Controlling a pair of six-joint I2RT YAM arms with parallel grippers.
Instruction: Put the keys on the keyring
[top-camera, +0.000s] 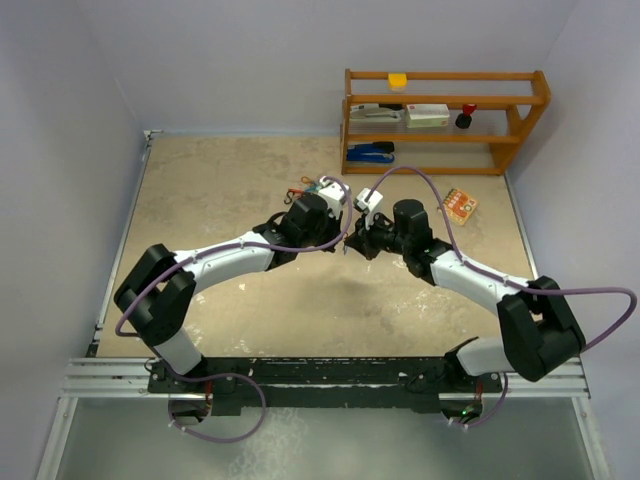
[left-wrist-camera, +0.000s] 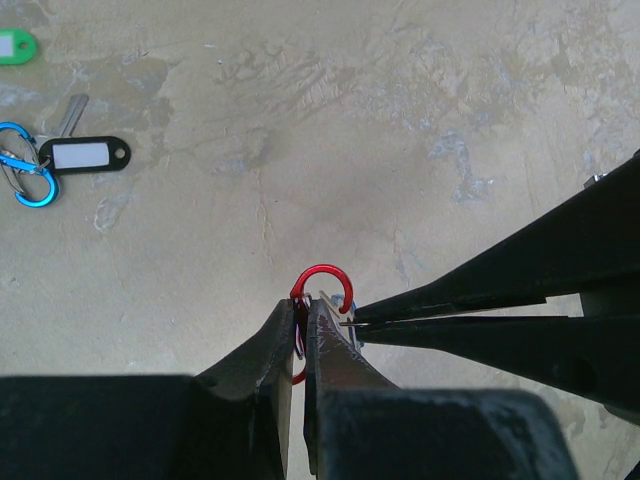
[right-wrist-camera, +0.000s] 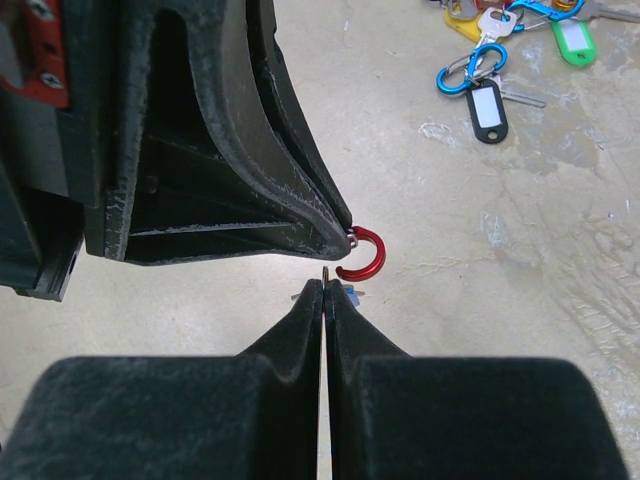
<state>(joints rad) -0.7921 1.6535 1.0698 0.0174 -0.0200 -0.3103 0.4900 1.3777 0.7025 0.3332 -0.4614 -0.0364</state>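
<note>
My left gripper (left-wrist-camera: 303, 305) is shut on a red S-shaped clip (left-wrist-camera: 325, 272), and one red hook curls out past its fingertips. My right gripper (right-wrist-camera: 326, 283) is shut on a thin metal ring. A bit of a blue-tagged key (right-wrist-camera: 350, 293) shows just behind its tips. The right tips sit right at the opening of the red hook (right-wrist-camera: 370, 255). Both grippers meet above the table middle: left (top-camera: 343, 238), right (top-camera: 356, 245). A black-tagged key (right-wrist-camera: 487, 108) on a blue clip (right-wrist-camera: 470, 68), a green tag (right-wrist-camera: 573, 42) and a yellow tag (right-wrist-camera: 462, 20) lie on the table.
A wooden shelf (top-camera: 445, 120) with a stapler and small items stands at the back right. An orange notebook (top-camera: 460, 205) lies on the table right of the grippers. The loose keys lie behind the left gripper (top-camera: 300, 188).
</note>
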